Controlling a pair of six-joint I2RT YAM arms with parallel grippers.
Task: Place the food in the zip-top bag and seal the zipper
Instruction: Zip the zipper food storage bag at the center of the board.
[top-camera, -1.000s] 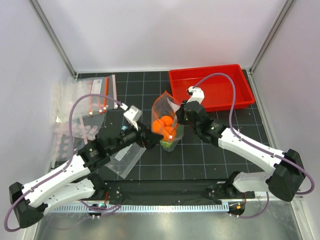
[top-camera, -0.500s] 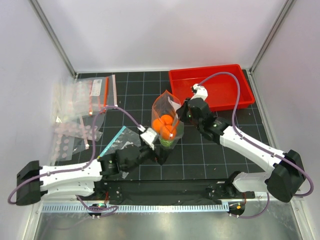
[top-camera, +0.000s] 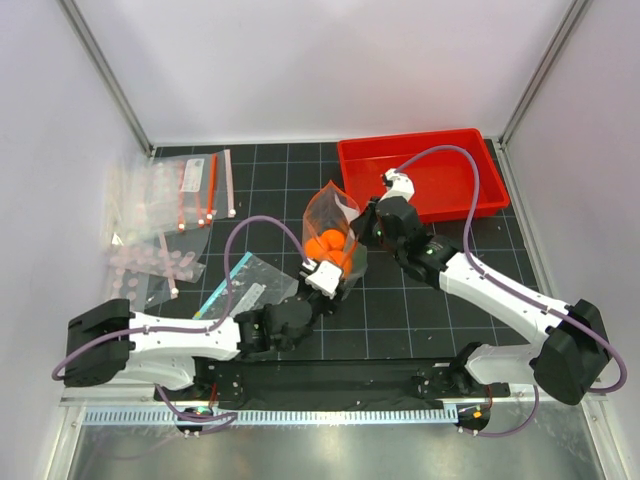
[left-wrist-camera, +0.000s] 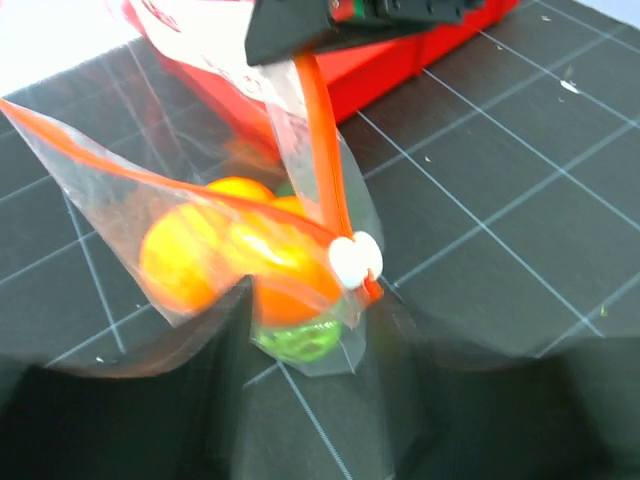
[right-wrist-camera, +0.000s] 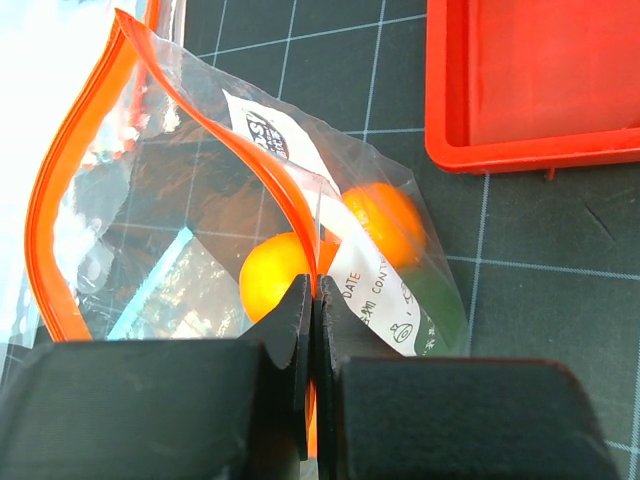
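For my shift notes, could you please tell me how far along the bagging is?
Done: orange and green round fruits inside the clear plastic zip-top bag. In hand: right claw pinches its red-orange zip strip; left claw open beside it. Left: mouth unsealed.

A zip-top bag (top-camera: 335, 208) stands upright at the middle of the black gridded mat (top-camera: 480, 250), with orange fruits (top-camera: 322, 245) showing through it. The right gripper (top-camera: 361, 234) pinches the bag's right edge. The left gripper (top-camera: 338, 287) sits at its near lower end. A red tray (top-camera: 420, 150) lies far right, spare pouches (top-camera: 165, 200) far left, and a teal-edged pouch (top-camera: 240, 285) near left.
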